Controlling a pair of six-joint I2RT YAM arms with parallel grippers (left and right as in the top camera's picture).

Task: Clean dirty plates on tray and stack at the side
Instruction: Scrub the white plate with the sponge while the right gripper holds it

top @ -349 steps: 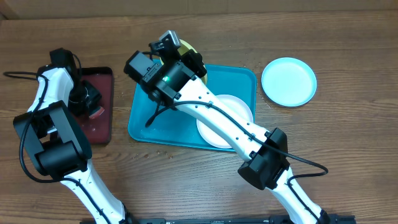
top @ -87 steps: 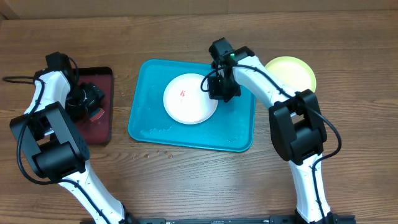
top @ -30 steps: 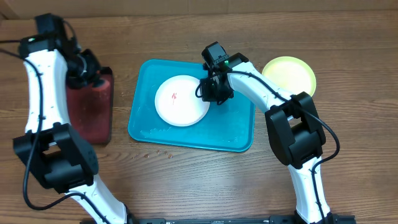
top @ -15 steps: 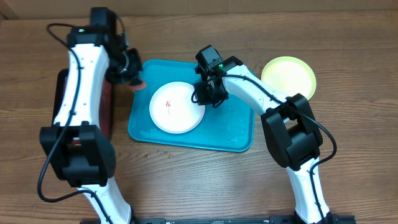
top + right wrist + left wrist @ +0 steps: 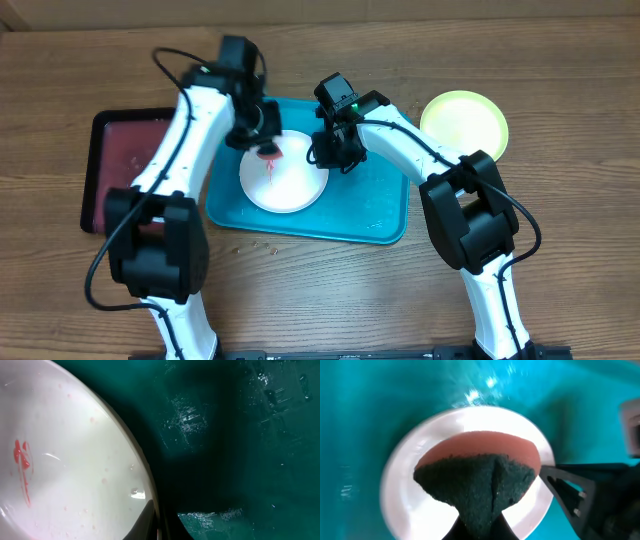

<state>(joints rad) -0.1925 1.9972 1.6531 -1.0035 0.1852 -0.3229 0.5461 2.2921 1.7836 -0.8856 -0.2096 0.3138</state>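
Status at this step: my left pincer was clenched on a sponge, dark scrub face toward the wrist cam, pink face toward the plate. The sponge sat over the far-left part of the white plate; sponge-to-plate contact could not be confirmed from either view. My right pincer was clamped on that plate's right rim, w/ the fingertips pinching the edge at the bottom of the right wrist view. The white plate lay inside the turquoise tray, left of ctr, w/ a red smear on its inner surface. Wet glints showed on the tray floor to the right of the plate. The yellow-green plate rested on another plate, just off the tray's far-right corner. A dark red tray lay on the table to the left of the turquoise one, apart from both pincers.
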